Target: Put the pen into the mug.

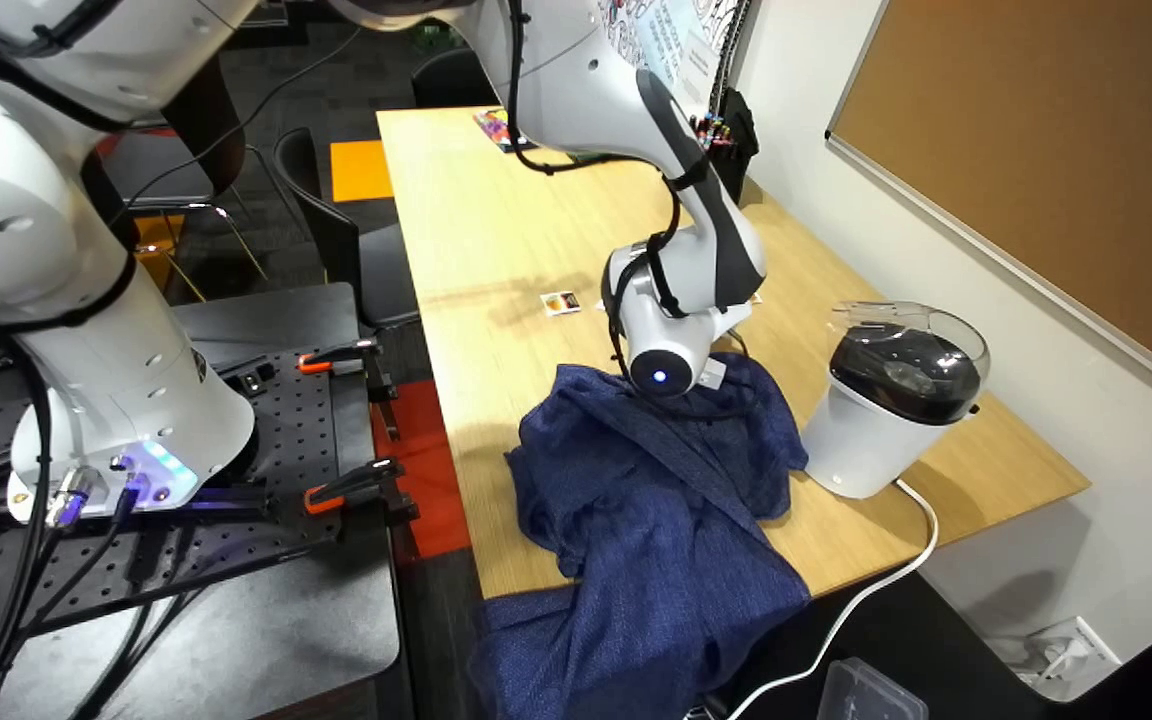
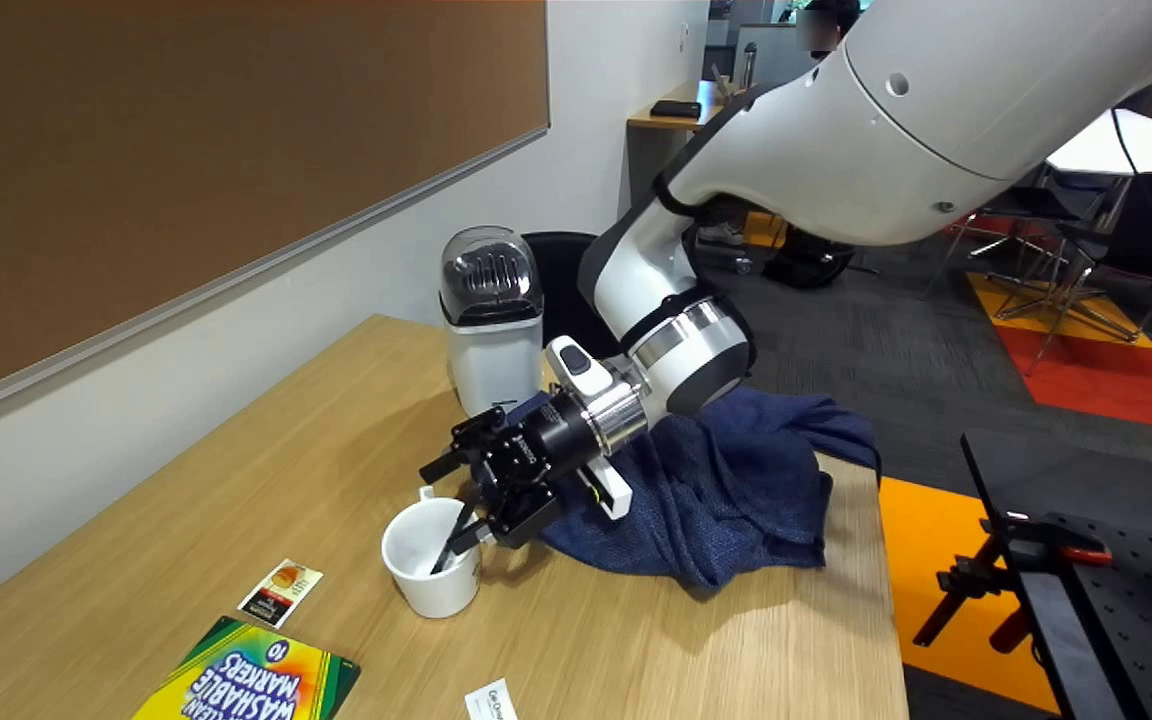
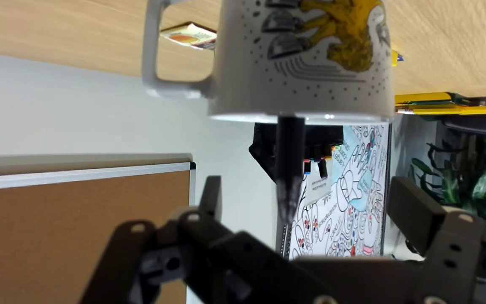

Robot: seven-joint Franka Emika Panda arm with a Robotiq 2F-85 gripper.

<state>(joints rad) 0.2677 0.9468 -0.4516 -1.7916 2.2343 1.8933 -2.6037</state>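
The white mug (image 2: 429,560) stands upright on the table in an exterior view; in the wrist view, which is upside down, the mug (image 3: 243,71) shows its handle and a yellow animal print. The dark pen (image 2: 457,525) stands tilted inside the mug, its upper part sticking out above the rim. In the wrist view the pen (image 3: 290,164) points between the fingers without touching either. My gripper (image 3: 310,198) is open and empty, its fingers on both sides of the pen's end. The gripper (image 2: 448,507) is just above the mug rim. The arm hides mug and pen in an exterior view.
A blue cloth (image 1: 656,520) lies under the wrist and hangs over the table edge. A white pot with a dark lid (image 2: 496,355) stands beside the arm, near the wall. A marker box (image 2: 246,680) and cards (image 2: 280,592) lie near the mug.
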